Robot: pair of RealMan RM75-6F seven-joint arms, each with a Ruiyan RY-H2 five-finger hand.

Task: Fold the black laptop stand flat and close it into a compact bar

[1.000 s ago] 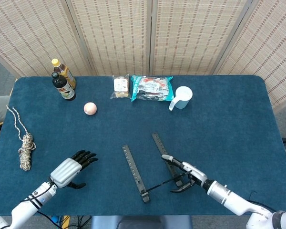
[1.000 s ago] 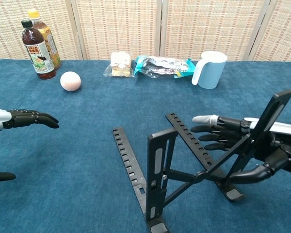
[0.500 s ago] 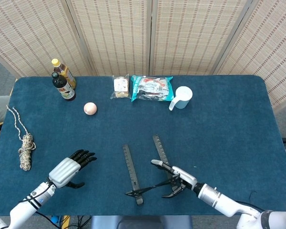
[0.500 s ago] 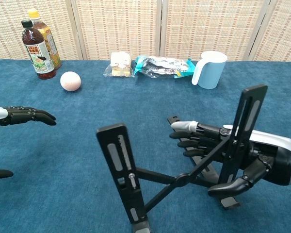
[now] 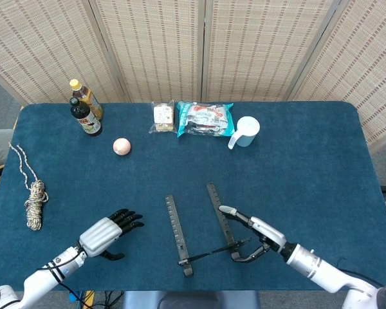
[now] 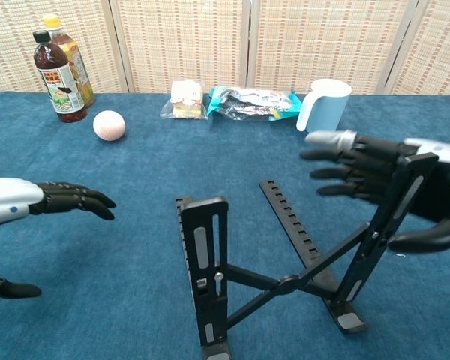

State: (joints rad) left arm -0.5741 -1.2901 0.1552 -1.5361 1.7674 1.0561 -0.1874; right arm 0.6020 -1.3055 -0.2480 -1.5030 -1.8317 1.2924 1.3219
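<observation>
The blue worktop [image 5: 321,161] carries everything. The black laptop stand [image 6: 285,281] stands unfolded between the 2 hands, its 2 notched rails flat on the cloth and its 2 support arms raised and crossed. The right hand [image 6: 394,184] sits at the stand's right support arm, fingers stretched toward the left and thumb curled below, with the arm's top between them; it is open and does not grasp the arm. The left hand [image 6: 41,202] hovers well to the left of the stand, released, fingers spread and holding nothing. Far beyond the right hand are a pale blue mug [image 6: 324,106] and, to its left, a snack bag [image 6: 253,103] and a small wrapped packet [image 6: 184,99]. Beyond the left hand stand 2 bottles [image 6: 58,67] with a pinkish ball [image 6: 109,125] near them. A coil of rope [image 5: 33,203] lies left of the left hand.
</observation>
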